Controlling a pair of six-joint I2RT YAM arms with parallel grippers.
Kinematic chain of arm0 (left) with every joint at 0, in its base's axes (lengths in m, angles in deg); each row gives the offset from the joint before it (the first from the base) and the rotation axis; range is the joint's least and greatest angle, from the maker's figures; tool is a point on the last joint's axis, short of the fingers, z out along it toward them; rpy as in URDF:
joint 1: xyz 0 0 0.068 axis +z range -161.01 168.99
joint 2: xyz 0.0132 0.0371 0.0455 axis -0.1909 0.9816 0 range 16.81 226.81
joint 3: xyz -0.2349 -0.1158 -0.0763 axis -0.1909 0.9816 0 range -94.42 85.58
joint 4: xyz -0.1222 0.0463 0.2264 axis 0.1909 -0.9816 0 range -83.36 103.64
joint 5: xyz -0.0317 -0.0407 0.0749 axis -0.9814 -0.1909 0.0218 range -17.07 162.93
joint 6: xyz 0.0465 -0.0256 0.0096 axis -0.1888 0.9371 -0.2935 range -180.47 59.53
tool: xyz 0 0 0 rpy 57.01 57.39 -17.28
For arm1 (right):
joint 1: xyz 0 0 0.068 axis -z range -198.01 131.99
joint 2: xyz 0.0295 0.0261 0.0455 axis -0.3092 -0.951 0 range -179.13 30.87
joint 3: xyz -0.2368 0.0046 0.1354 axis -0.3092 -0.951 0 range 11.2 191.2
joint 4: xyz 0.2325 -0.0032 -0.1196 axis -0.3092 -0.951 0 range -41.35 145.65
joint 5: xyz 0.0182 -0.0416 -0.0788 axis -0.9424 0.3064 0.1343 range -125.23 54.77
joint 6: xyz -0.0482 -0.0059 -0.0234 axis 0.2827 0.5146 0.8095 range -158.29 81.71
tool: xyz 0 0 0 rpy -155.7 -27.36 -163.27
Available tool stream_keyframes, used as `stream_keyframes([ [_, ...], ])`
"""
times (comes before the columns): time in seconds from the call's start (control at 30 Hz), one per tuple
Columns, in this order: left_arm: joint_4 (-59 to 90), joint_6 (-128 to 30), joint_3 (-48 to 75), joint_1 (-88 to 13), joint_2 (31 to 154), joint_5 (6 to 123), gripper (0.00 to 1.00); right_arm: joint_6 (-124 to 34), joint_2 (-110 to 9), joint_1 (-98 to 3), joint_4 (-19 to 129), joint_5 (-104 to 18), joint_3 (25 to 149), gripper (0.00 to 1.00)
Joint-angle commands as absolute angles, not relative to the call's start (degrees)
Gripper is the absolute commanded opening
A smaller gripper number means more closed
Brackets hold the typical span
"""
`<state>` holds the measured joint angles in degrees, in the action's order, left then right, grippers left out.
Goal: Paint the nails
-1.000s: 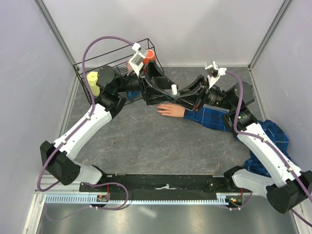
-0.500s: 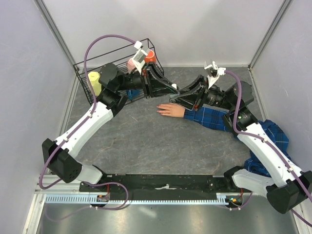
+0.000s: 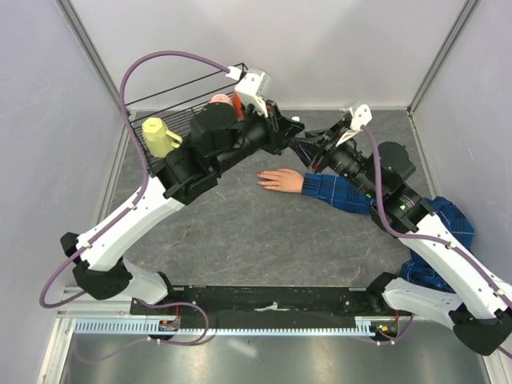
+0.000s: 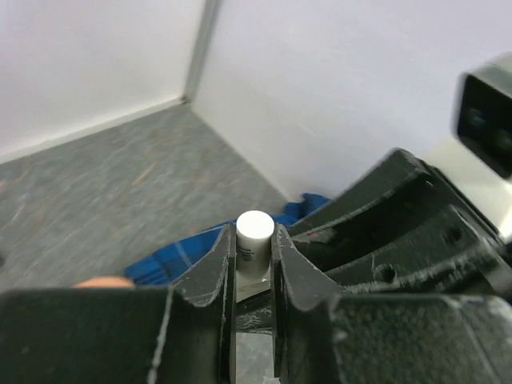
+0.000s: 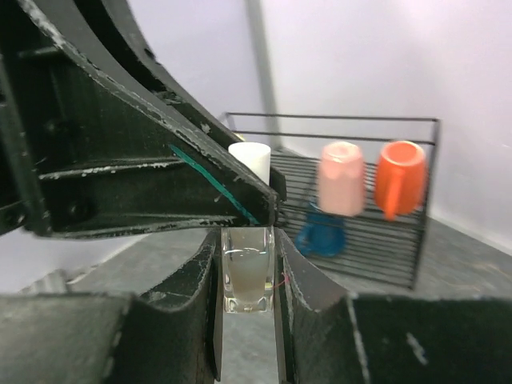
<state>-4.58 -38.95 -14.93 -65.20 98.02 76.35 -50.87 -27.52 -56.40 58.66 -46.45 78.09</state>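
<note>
The right gripper (image 5: 248,260) pinches a little clear bottle (image 5: 248,280) by its glass sides. The left gripper (image 4: 254,244) pinches the bottle's white cap (image 4: 254,226). Below both grippers, not touching them, the pink fake hand (image 3: 282,181) lies flat on the table (image 3: 240,232), its nails (image 3: 260,180) tiny at the fingertips.

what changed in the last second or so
The left gripper closed on the white cap of the clear bottle, which the right gripper stays shut on, and both arms carried it up and toward the back wall. The fake hand and the wire basket have not moved.
</note>
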Motion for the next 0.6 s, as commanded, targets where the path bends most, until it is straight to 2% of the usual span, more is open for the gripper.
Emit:
stream_keyframes([
  [0.0, -11.58, -34.73, -20.41, -67.52, 103.02, 88.31, 0.02, -42.78, -29.16, -59.23, 50.39, -39.01, 78.52, 0.00],
  [0.07, -12.72, -34.98, -21.73, -67.43, 103.29, 87.88, 0.02, -41.90, -29.16, -59.32, 49.60, -40.83, 78.61, 0.00],
  [0.1, -12.82, -35.33, -22.08, -67.52, 103.38, 87.09, 0.07, -41.02, -28.99, -59.14, 49.50, -42.33, 78.44, 0.00],
  [0.13, -12.82, -36.03, -22.43, -67.43, 103.29, 83.34, 0.23, -40.66, -28.81, -59.23, 49.42, -43.30, 78.43, 0.00],
  [0.2, -12.38, -38.31, -22.35, -67.34, 102.51, 78.40, 0.42, -40.40, -28.29, -59.14, 49.41, -45.85, 77.91, 0.00],
  [0.23, -12.47, -39.02, -22.00, -67.26, 102.24, 74.38, 0.58, -40.40, -28.11, -59.14, 49.50, -46.21, 77.82, 0.00],
  [0.33, -12.03, -41.39, -20.51, -66.47, 99.79, 67.69, 0.82, -40.31, -27.23, -59.14, 49.85, -49.54, 77.29, 0.00],
  [0.4, -11.15, -42.80, -19.37, -65.33, 98.12, 64.86, 0.95, -40.31, -26.53, -58.97, 49.85, -51.91, 77.21, 0.00],
  [0.43, -10.11, -42.98, -18.06, -64.80, 96.28, 62.67, 0.98, -40.31, -26.27, -58.88, 49.85, -52.53, 77.12, 0.00],
  [0.57, -7.29, -42.64, -14.80, -61.11, 92.23, 56.95, 0.99, -41.18, -25.47, -58.00, 49.94, -54.73, 77.29, 0.00],
])
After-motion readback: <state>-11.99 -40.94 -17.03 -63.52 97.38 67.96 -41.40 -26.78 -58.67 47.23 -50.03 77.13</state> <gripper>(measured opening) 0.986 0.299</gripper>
